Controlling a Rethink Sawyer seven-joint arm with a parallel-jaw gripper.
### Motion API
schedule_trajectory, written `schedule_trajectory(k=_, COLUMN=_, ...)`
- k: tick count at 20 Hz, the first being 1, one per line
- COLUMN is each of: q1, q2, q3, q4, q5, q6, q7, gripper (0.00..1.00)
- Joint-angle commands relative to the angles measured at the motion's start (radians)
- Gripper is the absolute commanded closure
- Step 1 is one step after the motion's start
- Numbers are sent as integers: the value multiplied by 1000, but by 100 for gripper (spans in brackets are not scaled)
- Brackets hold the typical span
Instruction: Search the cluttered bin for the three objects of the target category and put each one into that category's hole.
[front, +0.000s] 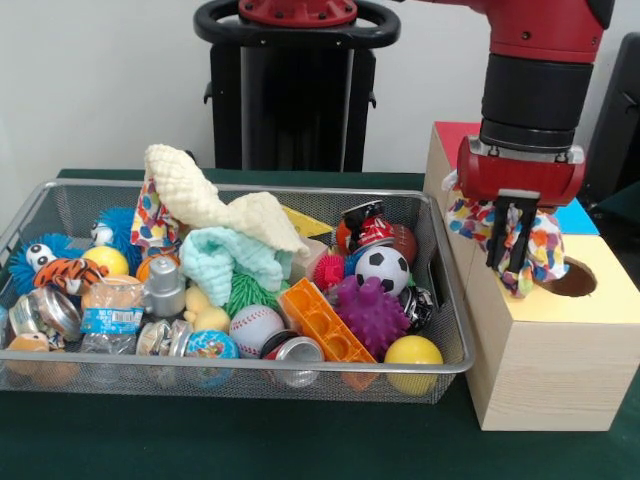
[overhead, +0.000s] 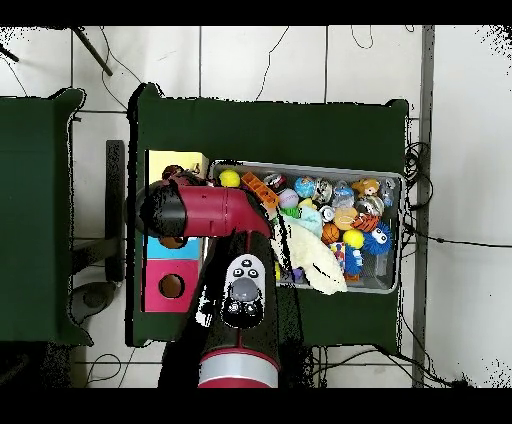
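We hold a spotted cloth (front: 520, 245) clamped in our fingers (front: 516, 262) above the yellow box (front: 545, 345), its hole (front: 572, 278) lying just toward four o'clock of the hanging cloth, the bin (front: 60, 195) well off at nine o'clock.

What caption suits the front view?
Gripper holds a spotted white cloth next to the yellow-faced wooden box's hole, beside the wire-mesh bin.

White multicolour-spotted cloth (front: 540, 245), yellow-faced box (front: 590, 300), silver mesh bin (front: 60, 205)
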Motion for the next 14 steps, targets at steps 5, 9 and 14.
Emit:
schedule_trajectory(k=5, q1=33, q2=74, q3=104, q4=73, q5=34, q6=42, q7=165, gripper=100)
schedule_trajectory(k=9, q1=44, q2=76, q3=106, q4=49, q5=43, q6=41, q7=168, gripper=100)
schedule_trajectory(k=14, q1=56, q2=88, q3=108, q4=26, q5=59, q6=42, q7=174, gripper=100)
